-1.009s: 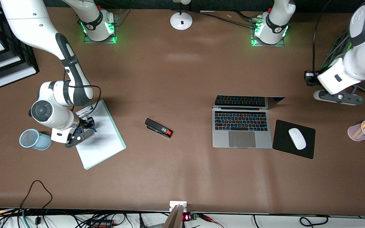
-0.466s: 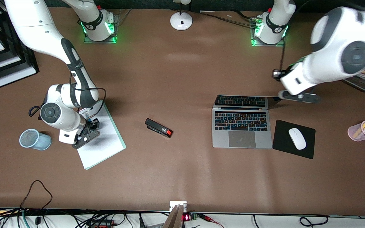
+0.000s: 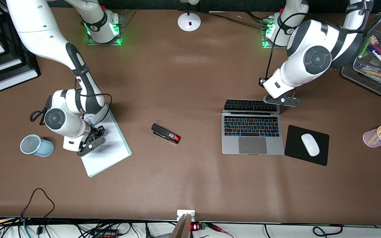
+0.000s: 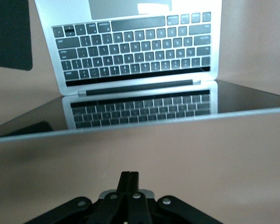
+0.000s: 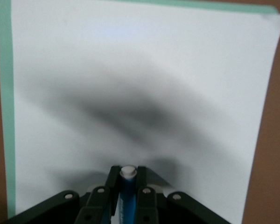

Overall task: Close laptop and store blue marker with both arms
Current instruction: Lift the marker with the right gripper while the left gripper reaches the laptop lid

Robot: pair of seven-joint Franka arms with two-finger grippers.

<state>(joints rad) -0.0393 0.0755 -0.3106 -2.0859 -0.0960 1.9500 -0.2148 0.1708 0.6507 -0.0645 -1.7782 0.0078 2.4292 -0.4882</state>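
Note:
The silver-grey laptop stands open near the middle of the table, its screen upright; it also shows in the left wrist view. My left gripper is shut and empty, just above the top edge of the screen; in its wrist view the fingers press together. My right gripper is shut on the blue marker, whose whitish tip sticks out between the fingers, a little above the white notepad. The marker is hidden by the hand in the front view.
A light-blue mesh cup lies beside the notepad. A black stapler lies mid-table. A white mouse sits on a black mouse pad. A pink pen cup and a wire tray of markers stand at the left arm's end.
My left arm has swung from the wire tray to the laptop's screen top. My right gripper has come down slightly to the marker and shifted along the notepad.

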